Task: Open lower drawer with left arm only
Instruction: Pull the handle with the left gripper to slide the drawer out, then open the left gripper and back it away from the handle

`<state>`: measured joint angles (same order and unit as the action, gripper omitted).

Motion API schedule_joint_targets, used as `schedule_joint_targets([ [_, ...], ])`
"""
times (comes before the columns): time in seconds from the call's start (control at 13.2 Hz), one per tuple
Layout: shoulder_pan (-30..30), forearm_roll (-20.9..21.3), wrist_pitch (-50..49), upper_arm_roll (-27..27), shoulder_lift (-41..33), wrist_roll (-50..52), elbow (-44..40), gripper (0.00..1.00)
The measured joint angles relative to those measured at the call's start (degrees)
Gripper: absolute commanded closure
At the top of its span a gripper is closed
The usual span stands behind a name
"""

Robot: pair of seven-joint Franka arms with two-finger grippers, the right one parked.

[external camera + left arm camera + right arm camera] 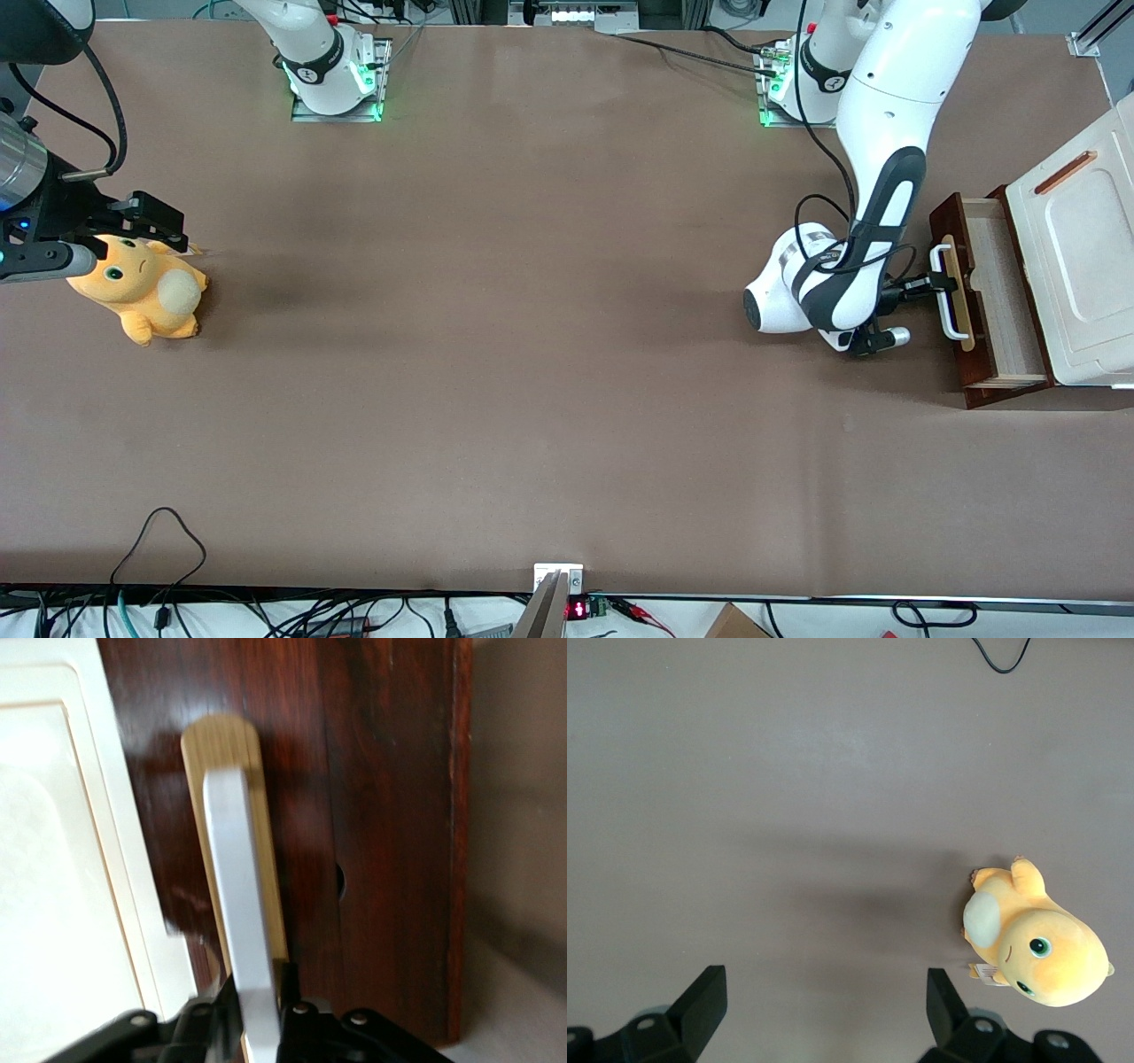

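Note:
The lower drawer (997, 292) stands pulled partly out of the white cabinet (1081, 257) at the working arm's end of the table, its light wood inside showing. Its dark red-brown front (381, 815) carries a white bar handle (946, 306) over a pale wood strip (232, 740). The left arm (877, 151) reaches down in front of the drawer. Its black gripper (928, 283) is shut on the white bar handle (239, 895). In the left wrist view the gripper (259, 997) has one finger on each side of the bar.
A yellow plush toy (142, 292) lies toward the parked arm's end of the table and also shows in the right wrist view (1032, 943). Cables (159, 549) trail along the table edge nearest the front camera.

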<state>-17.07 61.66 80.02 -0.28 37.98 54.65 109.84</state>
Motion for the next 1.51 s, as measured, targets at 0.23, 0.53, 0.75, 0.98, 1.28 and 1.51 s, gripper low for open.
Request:
schedule_joint_targets([
  [0.23,-1.84,-2.15,-2.74,-1.2,0.0,0.13,0.06,0.0],
  [0.53,-2.01,-2.16,-3.07,-1.14,0.0,0.14,0.07,0.0],
  [0.75,-2.0,-2.16,-3.09,-1.14,0.0,0.13,0.07,0.0],
  [0.98,-2.0,-2.16,-3.09,-1.14,-0.01,0.07,0.01,0.0],
  [1.28,-2.0,-6.51,-3.09,-1.01,-1.22,-11.08,-5.2,0.0],
  [1.51,-1.46,-10.77,-3.09,-0.22,-4.3,-23.29,-11.3,0.0],
])
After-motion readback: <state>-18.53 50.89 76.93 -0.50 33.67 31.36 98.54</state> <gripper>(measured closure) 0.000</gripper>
